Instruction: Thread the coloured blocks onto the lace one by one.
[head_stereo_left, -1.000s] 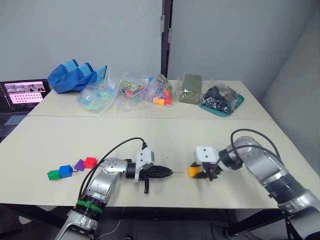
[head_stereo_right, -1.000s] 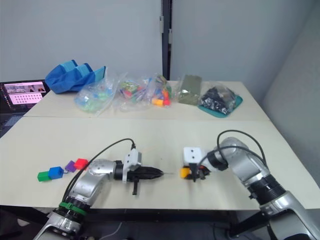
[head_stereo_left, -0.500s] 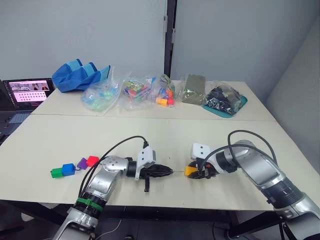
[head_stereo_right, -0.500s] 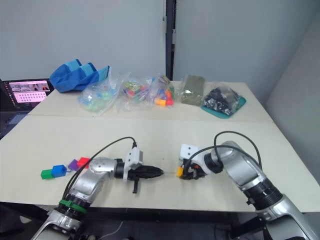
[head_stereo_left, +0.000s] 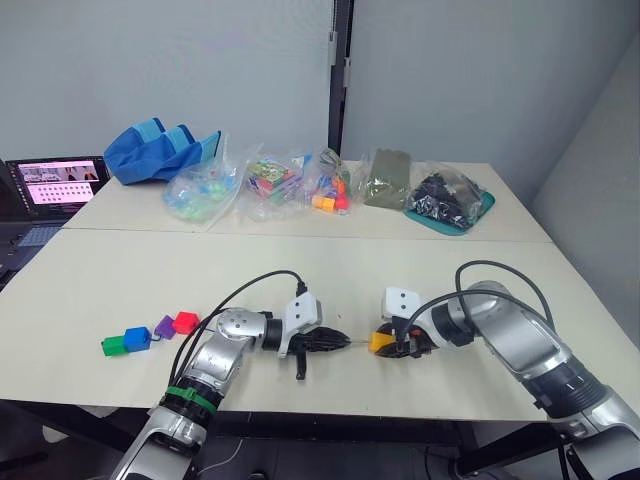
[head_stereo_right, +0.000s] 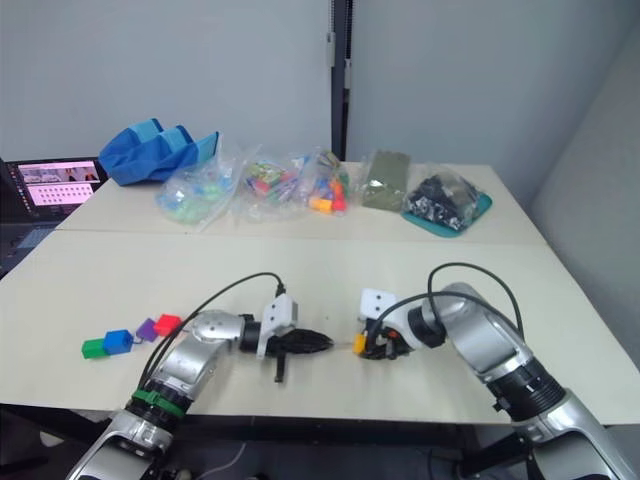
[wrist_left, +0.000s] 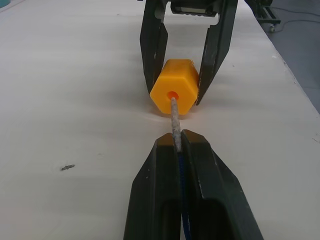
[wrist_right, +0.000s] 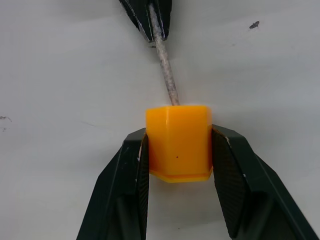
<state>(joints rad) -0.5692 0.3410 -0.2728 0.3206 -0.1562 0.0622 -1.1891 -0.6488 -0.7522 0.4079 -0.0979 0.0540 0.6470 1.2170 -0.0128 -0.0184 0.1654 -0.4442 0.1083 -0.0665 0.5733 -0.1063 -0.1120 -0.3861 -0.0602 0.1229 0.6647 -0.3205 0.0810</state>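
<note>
My right fingers (wrist_right: 177, 160) clamp the small yellow-orange plastic cube (wrist_left: 175, 93) just above the pale table (head_stereo_left: 120, 280), while my left fingers (wrist_left: 176, 141) pinch the dark-blue cord's (wrist_left: 182, 180) stiff pale needle tip (wrist_left: 174, 120), whose end sits right at the cube's hole at twelve o'clock from them. If I push off-axis, I judge the tip could bend or jam against the hole's rim. The cube might also twist in my grip, since only two of its faces are held.
</note>
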